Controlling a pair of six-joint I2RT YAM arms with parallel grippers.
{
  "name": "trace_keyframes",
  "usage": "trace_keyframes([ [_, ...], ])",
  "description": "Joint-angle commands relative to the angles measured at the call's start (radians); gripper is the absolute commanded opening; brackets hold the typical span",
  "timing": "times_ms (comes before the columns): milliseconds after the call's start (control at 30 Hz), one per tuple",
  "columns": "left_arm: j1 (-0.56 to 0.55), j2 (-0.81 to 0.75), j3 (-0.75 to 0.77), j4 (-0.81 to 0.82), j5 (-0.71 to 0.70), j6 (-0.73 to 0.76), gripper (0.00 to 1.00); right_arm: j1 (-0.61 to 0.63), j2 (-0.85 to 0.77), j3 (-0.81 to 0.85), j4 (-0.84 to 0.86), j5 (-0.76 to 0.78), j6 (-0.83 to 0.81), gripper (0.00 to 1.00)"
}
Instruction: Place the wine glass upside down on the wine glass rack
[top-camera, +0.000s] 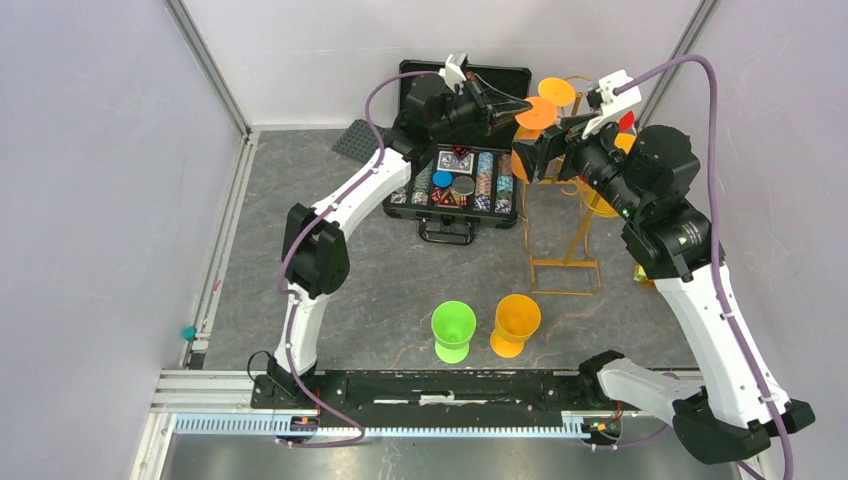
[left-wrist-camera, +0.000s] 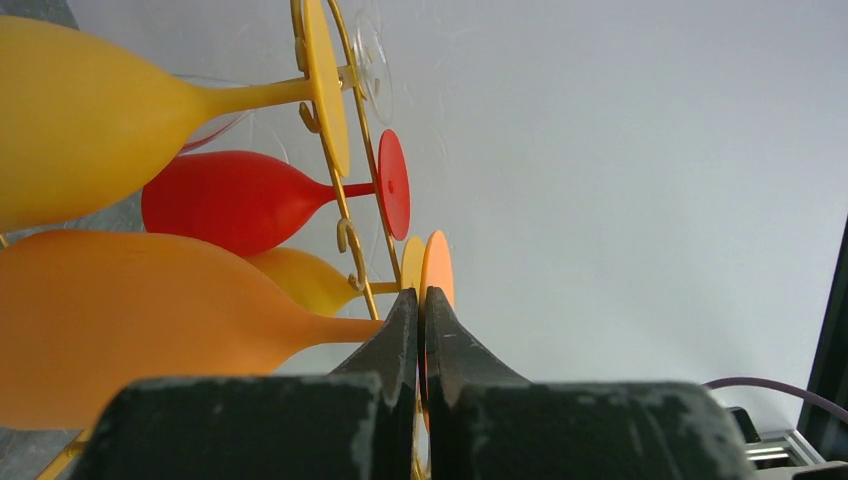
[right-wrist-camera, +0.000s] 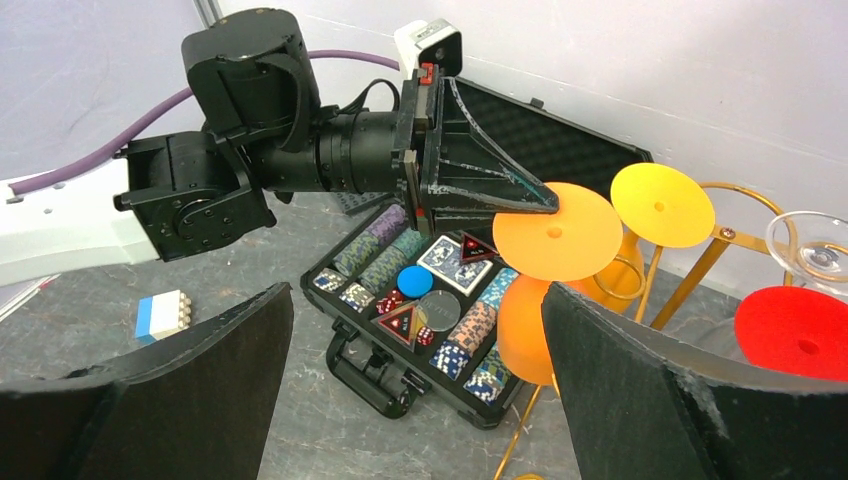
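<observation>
An orange wine glass (right-wrist-camera: 525, 325) hangs upside down at the near end of the gold wire wine glass rack (top-camera: 565, 250), bowl below, round foot (right-wrist-camera: 560, 240) on top. My left gripper (left-wrist-camera: 421, 297) is shut on the edge of that foot (left-wrist-camera: 437, 270); the stem lies beside the rack's rail (left-wrist-camera: 345, 200). Whether the rail bears the glass I cannot tell. My right gripper (right-wrist-camera: 417, 300) is open and holds nothing, just right of the orange bowl and higher than it. Red (left-wrist-camera: 230, 200) and yellow (left-wrist-camera: 80, 110) glasses hang farther along the rack.
An open black case of poker chips (top-camera: 460, 180) lies left of the rack. A green glass (top-camera: 452, 330) and a yellow-orange glass (top-camera: 515, 323) stand upright near the front. A clear glass (right-wrist-camera: 815, 250) sits at the rack's far end. A small toy block (right-wrist-camera: 163, 315) lies on the table.
</observation>
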Motion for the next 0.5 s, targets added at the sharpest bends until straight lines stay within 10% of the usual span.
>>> trace_keyframes([
  [0,-0.017,0.02,0.084,0.0,-0.032,0.026,0.02,-0.002,-0.016,-0.013,0.012,0.027,-0.014,0.98],
  [467,-0.048,0.058,0.116,-0.006,-0.069,0.038,0.02,-0.002,0.004,-0.009,0.016,0.043,-0.006,0.98],
])
